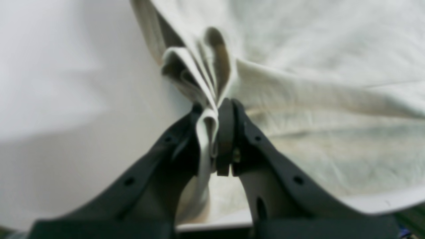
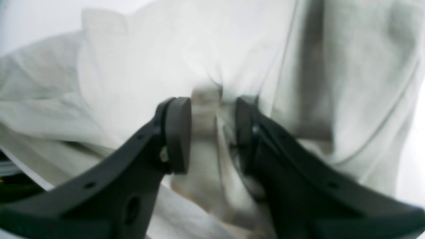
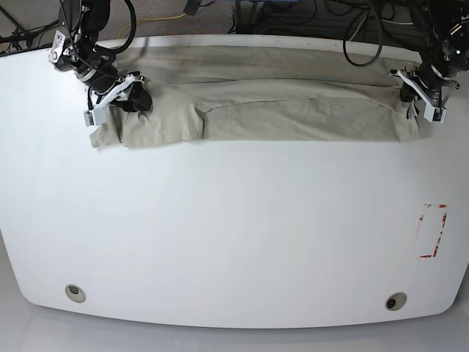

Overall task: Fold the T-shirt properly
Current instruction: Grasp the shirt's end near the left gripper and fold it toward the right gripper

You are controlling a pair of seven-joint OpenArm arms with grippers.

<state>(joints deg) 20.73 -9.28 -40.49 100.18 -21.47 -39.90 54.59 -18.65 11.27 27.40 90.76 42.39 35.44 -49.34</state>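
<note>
**Shirt lying along the far edge, both ends in reach of the arms**

The T-shirt [image 3: 278, 110] lies as a long, narrow band across the far side of the white table [image 3: 234, 235], already folded lengthwise, with a bunched sleeve end at the base view's left. The left gripper [image 1: 215, 132] is clamped tight on a pleated bundle of fabric at the band's other end. The right gripper [image 2: 212, 132] straddles a ridge of cloth, its jaws partly apart with the fabric between the pads; whether it truly pinches is unclear. This looks like the middle of the fold, the shirt lying slack between the arms. The next move likely calls for a firm right grasp, then carrying one end across to halve the band.
</note>
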